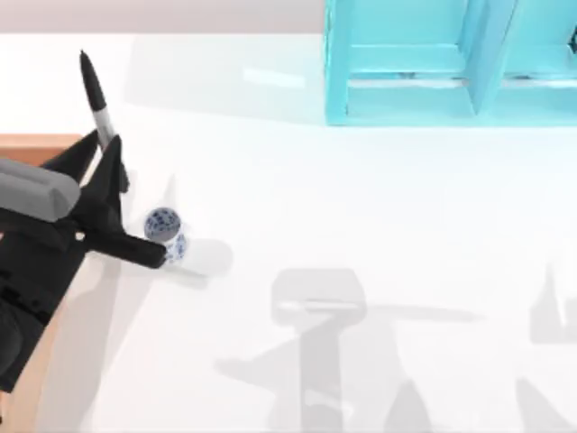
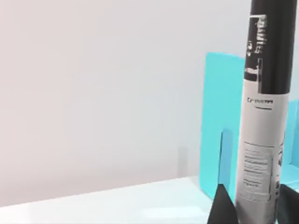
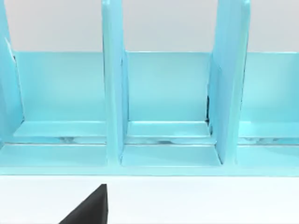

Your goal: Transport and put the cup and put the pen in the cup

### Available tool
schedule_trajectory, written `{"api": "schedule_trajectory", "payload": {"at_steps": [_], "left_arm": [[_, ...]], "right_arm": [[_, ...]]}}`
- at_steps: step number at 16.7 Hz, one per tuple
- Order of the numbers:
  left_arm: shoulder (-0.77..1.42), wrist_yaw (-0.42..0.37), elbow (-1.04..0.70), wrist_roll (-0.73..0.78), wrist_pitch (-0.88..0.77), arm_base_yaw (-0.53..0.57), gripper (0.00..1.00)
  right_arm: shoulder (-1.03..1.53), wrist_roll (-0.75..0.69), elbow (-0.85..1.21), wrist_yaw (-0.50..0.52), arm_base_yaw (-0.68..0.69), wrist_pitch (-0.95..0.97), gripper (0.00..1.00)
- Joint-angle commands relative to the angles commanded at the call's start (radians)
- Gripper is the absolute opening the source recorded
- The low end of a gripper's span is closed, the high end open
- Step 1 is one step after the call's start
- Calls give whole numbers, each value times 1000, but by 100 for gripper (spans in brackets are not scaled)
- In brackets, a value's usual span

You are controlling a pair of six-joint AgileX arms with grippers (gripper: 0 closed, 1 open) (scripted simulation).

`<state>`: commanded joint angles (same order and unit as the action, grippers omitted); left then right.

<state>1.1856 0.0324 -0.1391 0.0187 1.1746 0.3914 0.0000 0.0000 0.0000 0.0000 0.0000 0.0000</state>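
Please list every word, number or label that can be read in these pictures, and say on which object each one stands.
No text here can be read with certainty.
The pen, held by the left gripper: white lettering on the black upper part, too blurred to read.
The pen's pale grey barrel: one short word and blocks of small print, too blurred to read.
The cup: blue pattern, no lettering.
The turquoise rack: no lettering.

We see the pen (image 1: 96, 102), black with a pale grey labelled barrel, held aloft and tilted, on the far side of the cup (image 1: 166, 234). That small white cup with blue speckles stands upright on the table, mouth open.
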Motion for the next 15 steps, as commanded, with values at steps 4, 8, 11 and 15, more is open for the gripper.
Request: {"api": "schedule_trajectory", "payload": {"at_steps": [4, 8, 11, 15], "left_arm": [[-10, 0, 11, 2, 15, -4, 0], [11, 0, 1, 4, 26, 1, 0], [106, -4, -32, 6, 88, -1, 0], [265, -8, -90, 2, 187, -8, 0]], "right_arm": [[0, 0, 0, 0, 0, 0, 100], [0, 0, 0, 0, 0, 0, 100], [0, 0, 0, 0, 0, 0, 100], [0, 0, 0, 0, 0, 0, 100]]}}
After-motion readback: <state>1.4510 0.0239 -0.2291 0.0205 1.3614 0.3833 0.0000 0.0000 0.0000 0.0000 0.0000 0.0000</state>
